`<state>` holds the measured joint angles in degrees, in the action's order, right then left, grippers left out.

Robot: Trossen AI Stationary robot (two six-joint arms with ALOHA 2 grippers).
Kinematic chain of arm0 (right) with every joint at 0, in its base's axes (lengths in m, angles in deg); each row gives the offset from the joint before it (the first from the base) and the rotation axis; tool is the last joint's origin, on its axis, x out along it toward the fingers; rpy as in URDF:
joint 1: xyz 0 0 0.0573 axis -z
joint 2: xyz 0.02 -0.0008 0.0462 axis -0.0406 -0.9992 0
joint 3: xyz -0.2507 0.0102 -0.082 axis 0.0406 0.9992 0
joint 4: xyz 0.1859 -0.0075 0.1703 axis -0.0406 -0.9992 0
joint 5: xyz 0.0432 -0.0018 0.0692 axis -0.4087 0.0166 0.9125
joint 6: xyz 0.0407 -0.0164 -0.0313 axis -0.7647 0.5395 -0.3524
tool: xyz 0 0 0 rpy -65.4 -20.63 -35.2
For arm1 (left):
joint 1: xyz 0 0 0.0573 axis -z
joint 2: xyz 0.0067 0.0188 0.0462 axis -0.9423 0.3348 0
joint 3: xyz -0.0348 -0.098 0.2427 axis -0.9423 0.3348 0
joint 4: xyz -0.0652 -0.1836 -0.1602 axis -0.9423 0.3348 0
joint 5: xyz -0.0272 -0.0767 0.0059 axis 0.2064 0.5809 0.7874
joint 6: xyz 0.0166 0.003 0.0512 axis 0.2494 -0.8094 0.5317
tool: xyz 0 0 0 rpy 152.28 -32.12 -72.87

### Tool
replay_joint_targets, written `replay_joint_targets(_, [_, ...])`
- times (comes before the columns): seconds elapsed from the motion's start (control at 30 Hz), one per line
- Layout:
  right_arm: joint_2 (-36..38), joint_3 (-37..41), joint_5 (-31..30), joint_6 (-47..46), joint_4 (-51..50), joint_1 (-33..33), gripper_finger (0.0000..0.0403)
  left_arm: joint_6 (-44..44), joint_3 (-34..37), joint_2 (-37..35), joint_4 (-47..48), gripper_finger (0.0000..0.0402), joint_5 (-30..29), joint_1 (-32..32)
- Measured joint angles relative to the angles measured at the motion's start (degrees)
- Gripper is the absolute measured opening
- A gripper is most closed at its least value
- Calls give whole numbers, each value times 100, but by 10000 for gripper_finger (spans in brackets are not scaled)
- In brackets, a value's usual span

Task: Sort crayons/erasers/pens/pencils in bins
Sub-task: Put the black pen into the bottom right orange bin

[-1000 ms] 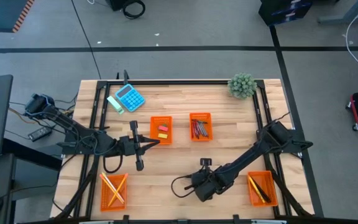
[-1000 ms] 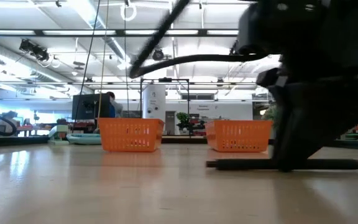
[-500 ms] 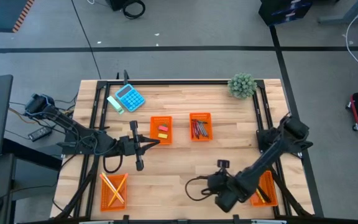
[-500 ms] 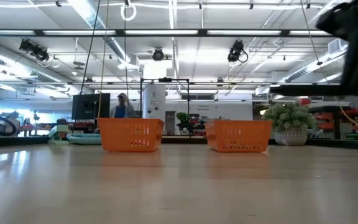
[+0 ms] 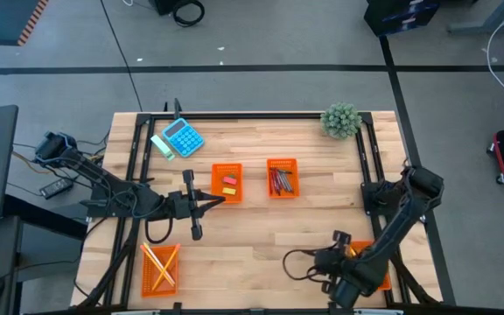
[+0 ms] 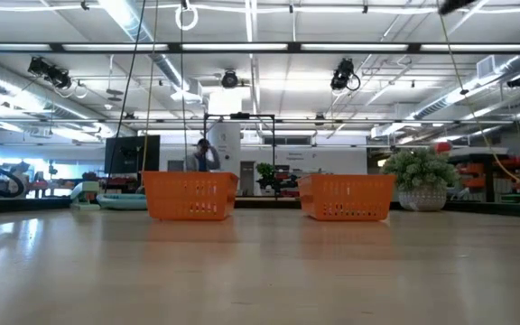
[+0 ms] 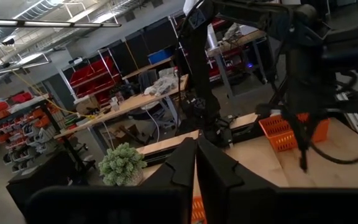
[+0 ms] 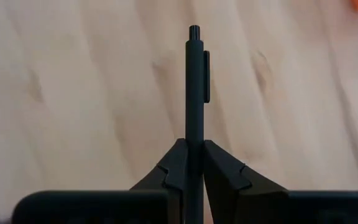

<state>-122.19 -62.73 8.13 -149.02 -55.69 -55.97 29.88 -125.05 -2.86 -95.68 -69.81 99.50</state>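
Note:
My right gripper (image 8: 194, 155) is shut on a black pen (image 8: 195, 81) above bare wood. In the high view it (image 5: 332, 262) hangs just left of the near right bin (image 5: 373, 261), which holds pens and is partly under the arm. The near left bin (image 5: 160, 267) holds yellow and orange pencils. Of the two far bins, the left one (image 5: 227, 182) holds erasers and the right one (image 5: 282, 178) holds crayons. My left gripper (image 5: 221, 201) waits shut and level beside the eraser bin. A pale green stapler sits beside the calculator. My right gripper pinches the pen's barrel (image 8: 195, 134) between its two fingers, just below the clip. The fingers slant steeply down from above and lie across the pen. The pen is lifted clear of the table. Its clicker end (image 8: 194, 30) sticks out past the fingers, and the gripper hides its other end.
A blue calculator (image 5: 183, 136) lies at the far left and a small potted plant (image 5: 341, 120) stands at the far right corner. A black frame runs along the table's edges. Bare wood lies between the near bins. A person (image 6: 203, 155) stands in the room behind.
My right gripper has lifted the black pen off the table and carried it toward the table's right edge and the near right bin, rolling its wrist on the way. It has risen out of the low view. The pen stays pinched throughout.

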Motion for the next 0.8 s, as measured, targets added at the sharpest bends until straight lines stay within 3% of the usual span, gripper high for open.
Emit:
replay_joint_targets(0.47, [456, -9, 119, -3321, -1509, -1077, 47, 0, 0, 0, 0, 15, 2, 0])
replay_joint_targets(0.67, [453, 268, 211, -5132, -1526, -1822, 47, -6, 0, 0, -1, 26, 2, 0])
replay_joint_targets(0.8, [450, 542, 506, -5358, -1094, -2044, 47, -12, 0, 0, -2, 24, 2, 0])
